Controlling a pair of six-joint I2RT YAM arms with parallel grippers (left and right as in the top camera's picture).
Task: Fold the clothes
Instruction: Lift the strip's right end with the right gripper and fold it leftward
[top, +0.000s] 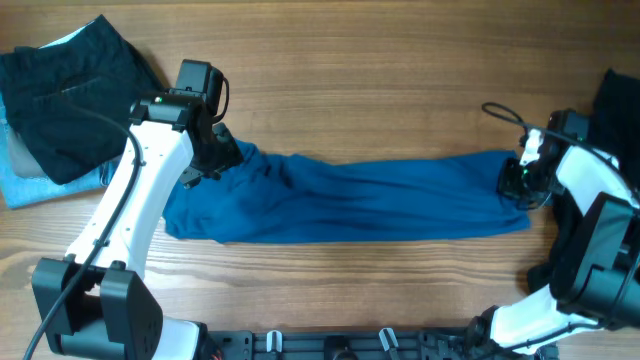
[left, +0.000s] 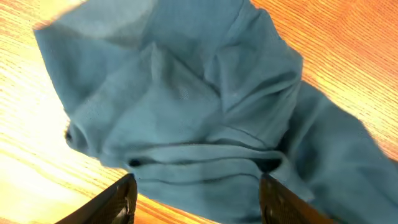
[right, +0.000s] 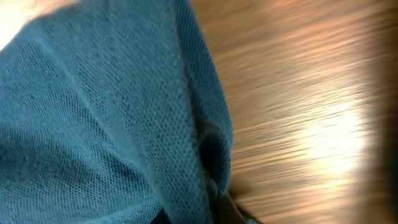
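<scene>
A blue garment (top: 350, 200) lies stretched in a long band across the wooden table. My left gripper (top: 213, 155) is over its bunched left end. In the left wrist view its two fingers (left: 196, 202) are wide apart, with rumpled blue folds (left: 186, 106) between and ahead of them, and they hold nothing. My right gripper (top: 522, 180) is at the garment's right end. In the right wrist view the blue knit cloth (right: 106, 118) covers the left half of the frame, and its edge is pinched at the fingers (right: 221, 199).
A pile of black clothes (top: 70, 90) lies at the back left on a light blue piece (top: 28, 188). Another dark item (top: 620, 105) sits at the right edge. A black cable (top: 500, 112) loops near the right arm.
</scene>
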